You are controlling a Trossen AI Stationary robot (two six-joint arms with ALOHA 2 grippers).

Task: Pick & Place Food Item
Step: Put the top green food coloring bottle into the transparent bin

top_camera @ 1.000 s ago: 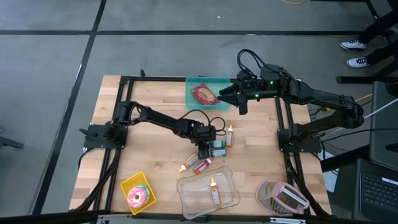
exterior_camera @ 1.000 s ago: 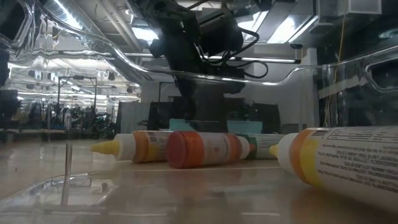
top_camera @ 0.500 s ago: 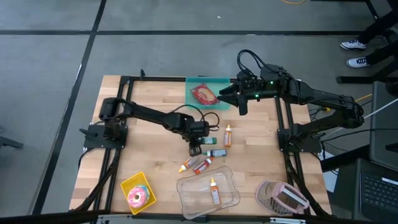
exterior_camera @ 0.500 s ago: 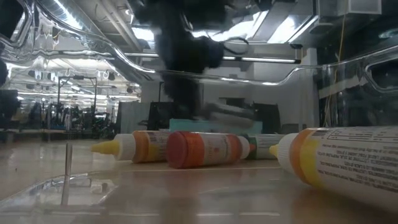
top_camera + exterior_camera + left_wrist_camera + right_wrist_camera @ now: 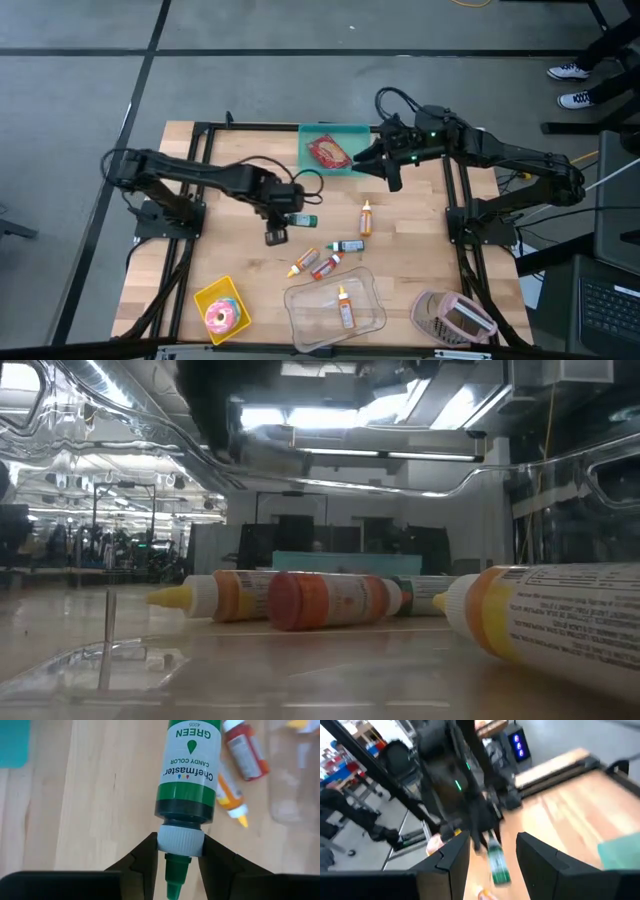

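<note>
Presently, item one: a green candy-colour bottle (image 5: 189, 770), held by its white collar between the two fingers of the left pincer (image 5: 179, 852), nozzle pointing back toward the wrist and the body projecting forward; the jaws are closed partway, only as far as the collar allows. In the high view the left pincer (image 5: 285, 213) is seen above the left-centre of the tabletop (image 5: 230, 255), the green bottle (image 5: 300, 218) jutting from it toward the middle, clear of the wood; a neck grip is judged to have been chosen because the narrow collar gives a firm seat while the label end hangs free for setting down. Item two: the remaining bottles (image 5: 327, 262), lying on their sides in a loose cluster near the centre, one orange bottle (image 5: 366, 217) slightly apart. Item three: a clear tub (image 5: 305, 318) at the near edge, one small bottle already inside it, hence judged the likely destination. Item four: a teal tray (image 5: 355, 135) at the far edge holding a reddish food piece (image 5: 327, 152). Item five: a yellow container (image 5: 207, 297) with a doughnut (image 5: 222, 316) at the near left. Item six: the right pincer (image 5: 383, 160), moving beside the teal tray, its fingers held apart and nothing seen between them.
</note>
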